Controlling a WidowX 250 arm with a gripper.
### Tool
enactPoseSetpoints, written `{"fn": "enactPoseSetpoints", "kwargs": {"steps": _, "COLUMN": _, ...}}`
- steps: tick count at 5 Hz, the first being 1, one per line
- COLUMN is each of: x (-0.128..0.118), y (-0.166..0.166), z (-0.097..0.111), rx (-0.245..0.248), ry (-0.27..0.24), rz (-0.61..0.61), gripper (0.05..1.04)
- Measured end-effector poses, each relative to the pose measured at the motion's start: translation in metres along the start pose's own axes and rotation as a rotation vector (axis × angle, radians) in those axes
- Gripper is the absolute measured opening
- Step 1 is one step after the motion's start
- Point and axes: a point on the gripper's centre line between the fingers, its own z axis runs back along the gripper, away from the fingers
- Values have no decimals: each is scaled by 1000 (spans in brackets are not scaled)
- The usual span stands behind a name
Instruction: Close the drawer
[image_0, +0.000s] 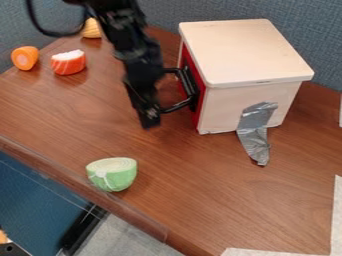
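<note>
Taking 12 as the top of the view, the wooden box (248, 54) lies toward 1 o'clock, with the red drawer front (183, 82) on its 9 o'clock side. That front sits close against the box, so the closing looks done or nearly so; from this angle I cannot tell whether a thin gap remains. The black handle (193, 91) juts toward 9 o'clock, and the gripper (150, 118) hangs down at its outer end, just off the centre toward 10. How far the jaws stand open, and whether they have hold of the handle, I cannot tell. If any travel is left, a short push toward 3 o'clock should finish it; otherwise only backing away remains.

The rim of the table (73, 187) slants from 9 o'clock down to 6, and the blue partition (220, 9) rises beyond the box at 12 to 2. The easiest retreat looks to be toward 9 o'clock, between the green toy vegetable half (111, 175) at 7 to 8 and the orange-red toy food piece (68, 63) and carrot slice (25, 58) at 10. Silver tape (255, 131) trails from the box at 3 o'clock, well away from that path.
</note>
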Motion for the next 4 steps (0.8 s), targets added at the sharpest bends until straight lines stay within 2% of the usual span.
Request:
{"fn": "enactPoseSetpoints", "kwargs": {"steps": 1, "x": -36, "y": 29, "z": 23, "rx": 62, "ry": 24, "rz": 83, "gripper": 1000}}
{"fn": "enactPoseSetpoints", "kwargs": {"steps": 2, "x": -68, "y": 39, "z": 36, "rx": 91, "ry": 101, "rz": 90, "gripper": 999}}
{"fn": "enactPoseSetpoints", "kwargs": {"steps": 3, "x": -104, "y": 39, "z": 56, "rx": 81, "ry": 131, "rz": 107, "gripper": 999}}
{"fn": "enactPoseSetpoints", "kwargs": {"steps": 4, "x": -120, "y": 31, "z": 81, "rx": 62, "ry": 134, "rz": 93, "gripper": 999}}
